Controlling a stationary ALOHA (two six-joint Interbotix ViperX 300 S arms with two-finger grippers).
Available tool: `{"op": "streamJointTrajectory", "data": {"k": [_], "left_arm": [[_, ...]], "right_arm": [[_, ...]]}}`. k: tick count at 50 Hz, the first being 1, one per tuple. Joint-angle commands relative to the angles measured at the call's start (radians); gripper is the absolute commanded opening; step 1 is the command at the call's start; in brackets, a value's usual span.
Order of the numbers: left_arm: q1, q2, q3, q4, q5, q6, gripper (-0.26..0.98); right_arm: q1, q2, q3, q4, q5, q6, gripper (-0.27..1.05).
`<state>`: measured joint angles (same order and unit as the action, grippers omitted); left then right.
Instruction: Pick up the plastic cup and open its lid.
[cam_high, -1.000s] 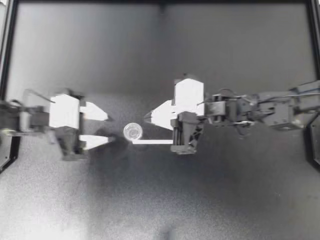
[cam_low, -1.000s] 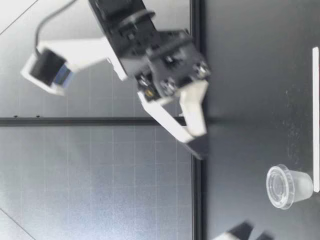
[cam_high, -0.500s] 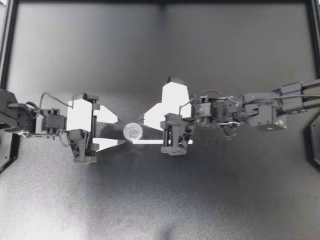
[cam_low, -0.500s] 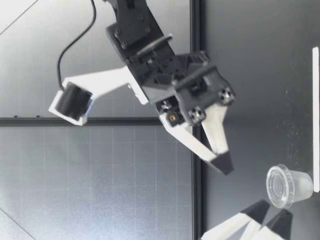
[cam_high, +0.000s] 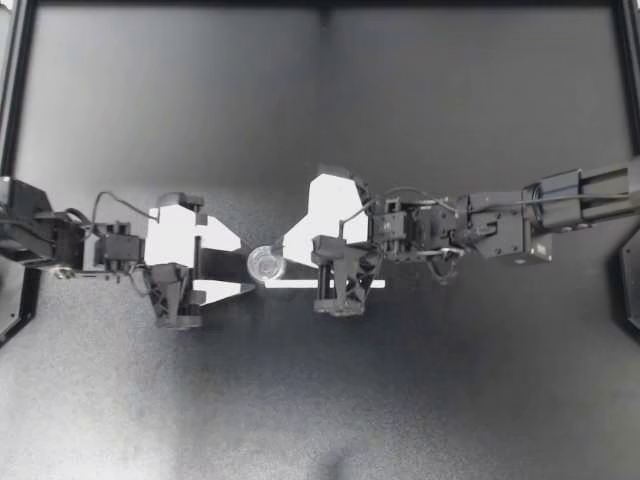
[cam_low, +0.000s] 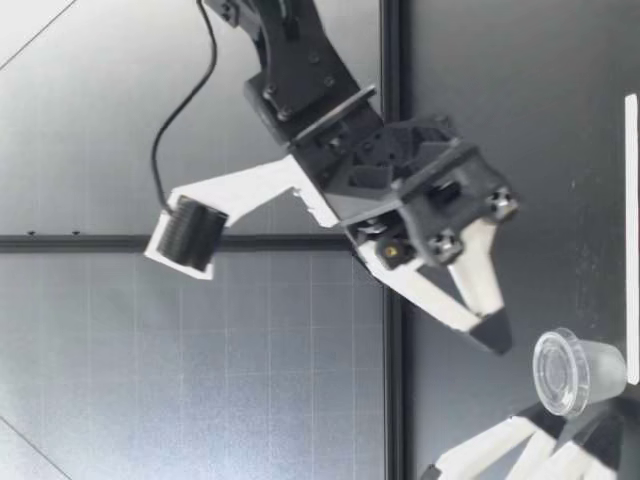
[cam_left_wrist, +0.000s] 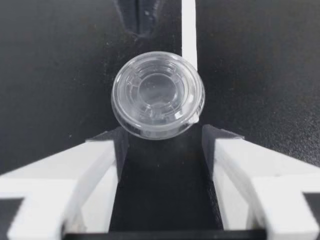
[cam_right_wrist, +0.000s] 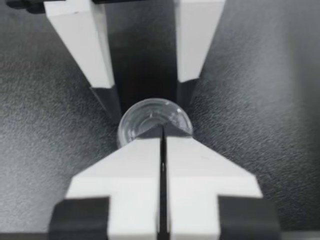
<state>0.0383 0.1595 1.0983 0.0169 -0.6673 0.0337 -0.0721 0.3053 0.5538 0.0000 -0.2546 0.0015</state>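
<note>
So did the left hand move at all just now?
Yes. My left hand has moved in toward the plastic cup, which stayed where it was. The hand is open and now sits right beside the cup.

The dark, matte tabletop has a fine speckled grain and is bordered by black rails along its sides and far edge. Near its middle a small clear plastic cup stands upright on its base, its clear lid on. A thin white strip lies flat just beside the cup.
</note>
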Motion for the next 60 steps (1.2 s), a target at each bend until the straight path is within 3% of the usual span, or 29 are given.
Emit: {"op": "streamJointTrajectory", "data": {"k": [1, 29, 60], "left_arm": [[-0.002, -0.003, -0.018, -0.003, -0.011, -0.002, 0.50], [-0.002, 0.008, -0.025, -0.005, -0.023, -0.002, 0.50], [-0.002, 0.043, -0.080, -0.003, -0.002, -0.002, 0.49]], "right_arm": [[0.011, -0.014, -0.018, -0.002, 0.000, 0.003, -0.20], [0.014, 0.017, -0.021, -0.002, 0.035, 0.006, -0.20], [0.018, 0.044, -0.038, 0.000, 0.057, 0.006, -0.20]]}}
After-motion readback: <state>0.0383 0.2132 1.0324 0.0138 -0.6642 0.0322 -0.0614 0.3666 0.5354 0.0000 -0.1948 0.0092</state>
